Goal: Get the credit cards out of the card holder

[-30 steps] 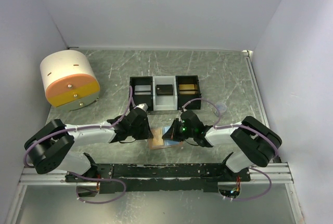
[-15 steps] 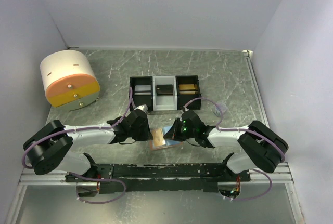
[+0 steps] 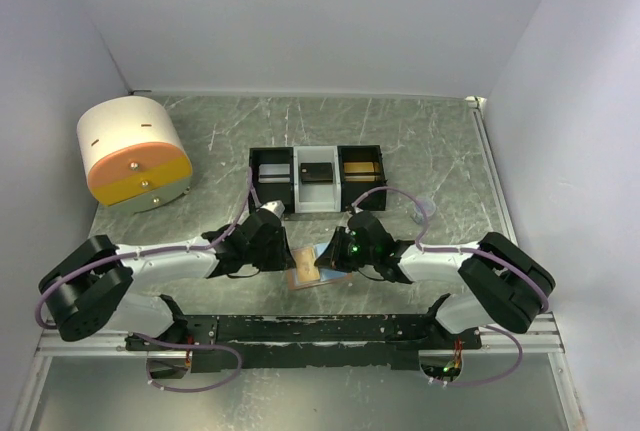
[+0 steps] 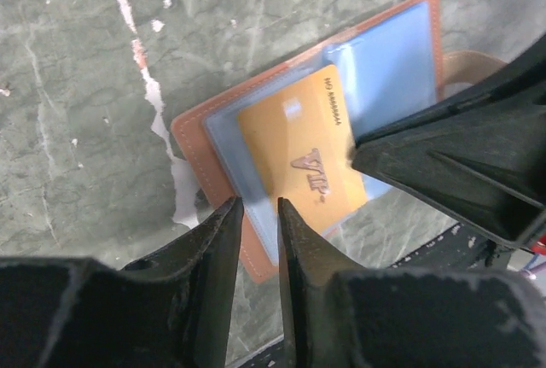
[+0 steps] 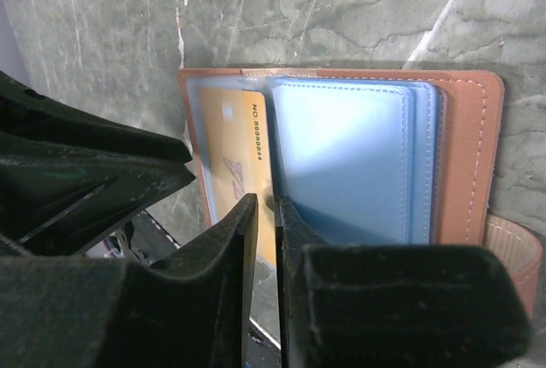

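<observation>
The salmon-orange card holder lies open on the table between both grippers, its light blue lining facing up. It also shows in the left wrist view and in the right wrist view. A gold card sticks out of its blue sleeve, and shows in the right wrist view too. My left gripper is nearly shut, with the holder's blue sleeve edge between its jaws. My right gripper is nearly shut at the gold card's edge beside the blue page. Its tips touch the card.
A black-and-white three-compartment tray stands just behind the grippers, with cards in its middle and right compartments. A round white and orange drawer box sits at the back left. A small clear disc lies to the right. A black rail runs along the near edge.
Both grippers have drawn a little closer together over the holder. More of the gold card shows now. The holder itself has barely shifted.
</observation>
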